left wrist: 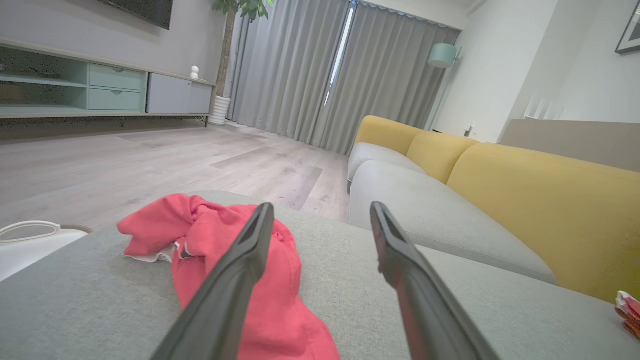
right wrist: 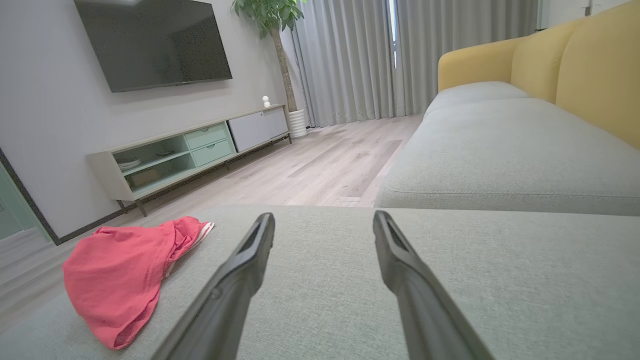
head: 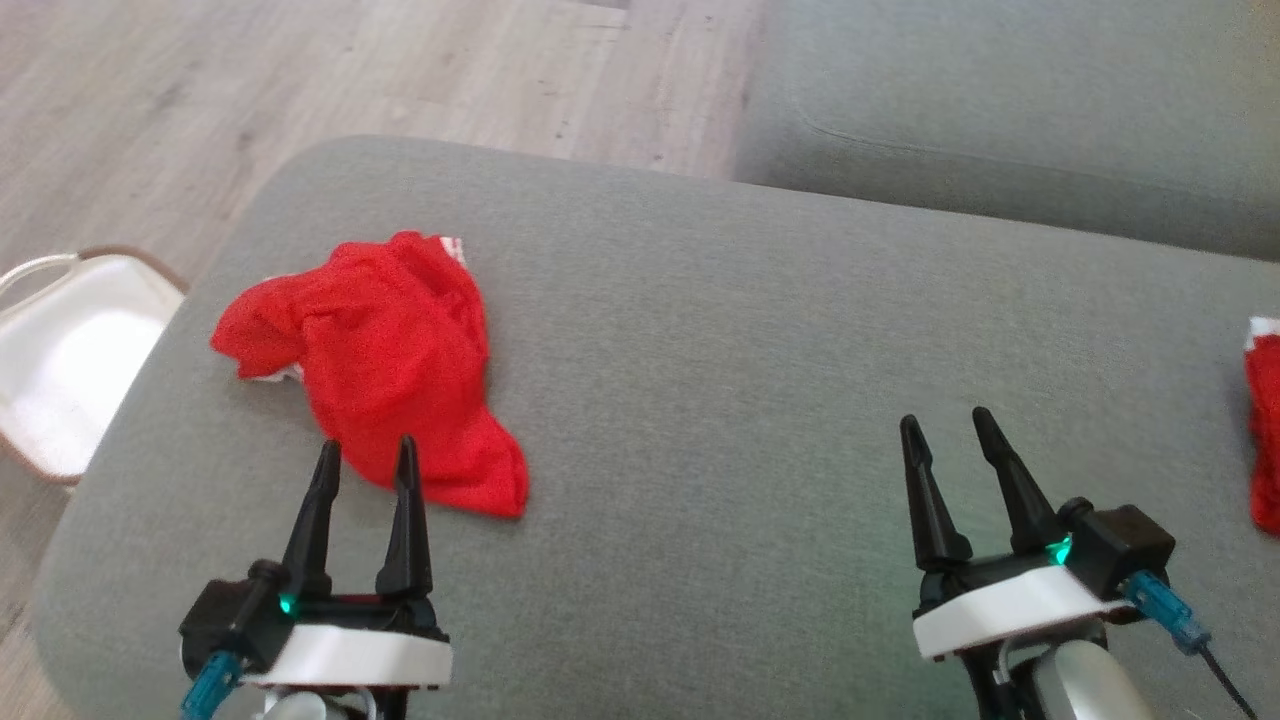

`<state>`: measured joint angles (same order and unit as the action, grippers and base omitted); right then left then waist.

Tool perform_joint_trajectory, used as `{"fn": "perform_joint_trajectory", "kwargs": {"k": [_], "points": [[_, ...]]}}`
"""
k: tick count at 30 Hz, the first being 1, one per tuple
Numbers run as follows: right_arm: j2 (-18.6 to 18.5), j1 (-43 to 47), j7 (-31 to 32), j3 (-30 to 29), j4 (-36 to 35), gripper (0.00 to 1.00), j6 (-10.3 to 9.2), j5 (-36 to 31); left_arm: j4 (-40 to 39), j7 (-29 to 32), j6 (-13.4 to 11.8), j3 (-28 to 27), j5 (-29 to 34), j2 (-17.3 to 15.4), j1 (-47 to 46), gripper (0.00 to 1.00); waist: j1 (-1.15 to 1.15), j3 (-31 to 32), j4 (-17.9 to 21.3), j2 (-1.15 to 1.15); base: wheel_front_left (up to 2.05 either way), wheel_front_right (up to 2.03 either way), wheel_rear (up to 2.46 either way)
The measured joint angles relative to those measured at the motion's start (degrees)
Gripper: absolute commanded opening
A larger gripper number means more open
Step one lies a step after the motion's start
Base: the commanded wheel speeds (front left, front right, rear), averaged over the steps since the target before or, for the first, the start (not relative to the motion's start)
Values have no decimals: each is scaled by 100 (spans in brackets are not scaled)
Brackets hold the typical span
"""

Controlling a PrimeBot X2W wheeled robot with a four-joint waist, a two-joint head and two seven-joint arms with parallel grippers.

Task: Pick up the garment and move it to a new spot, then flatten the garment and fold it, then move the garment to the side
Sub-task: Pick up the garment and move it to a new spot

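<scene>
A crumpled red garment [head: 385, 365] with a bit of white trim lies on the left part of the grey cushion [head: 720, 330]. My left gripper [head: 365, 455] stands open just in front of its near edge, fingers pointing at the cloth, nothing between them. In the left wrist view the garment [left wrist: 235, 260] lies behind and left of the left finger [left wrist: 240, 270]. My right gripper [head: 950, 425] is open over bare cushion at the right, far from the garment. The right wrist view shows the garment [right wrist: 127, 272] at lower left.
A second red item [head: 1265, 440] with white trim lies at the cushion's right edge. A white basket [head: 70, 350] stands on the wood floor by the cushion's left edge. Another grey sofa seat [head: 1010, 110] sits beyond a gap at the back right.
</scene>
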<state>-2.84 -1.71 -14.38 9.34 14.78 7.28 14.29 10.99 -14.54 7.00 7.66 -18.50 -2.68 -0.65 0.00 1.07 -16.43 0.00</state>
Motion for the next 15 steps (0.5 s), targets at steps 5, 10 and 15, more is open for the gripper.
{"fn": "perform_joint_trajectory", "kwargs": {"k": [5, 10, 15], "points": [[1, 3, 0, 84, 4, 100, 0, 58, 0, 0, -1, -51, 36, -1, 5, 100, 0, 45, -245, 0, 0, 0, 0], [1, 8, 0, 131, 5, 100, 0, 86, -20, 0, -1, -86, 36, -1, 68, 100, 0, 2, -296, 0, 0, 0, 0], [2, 1, 0, 102, -14, 100, 0, 79, -71, 0, -1, -302, 69, 0, 55, 100, 0, -182, -218, 0, 0, 0, 0]]}}
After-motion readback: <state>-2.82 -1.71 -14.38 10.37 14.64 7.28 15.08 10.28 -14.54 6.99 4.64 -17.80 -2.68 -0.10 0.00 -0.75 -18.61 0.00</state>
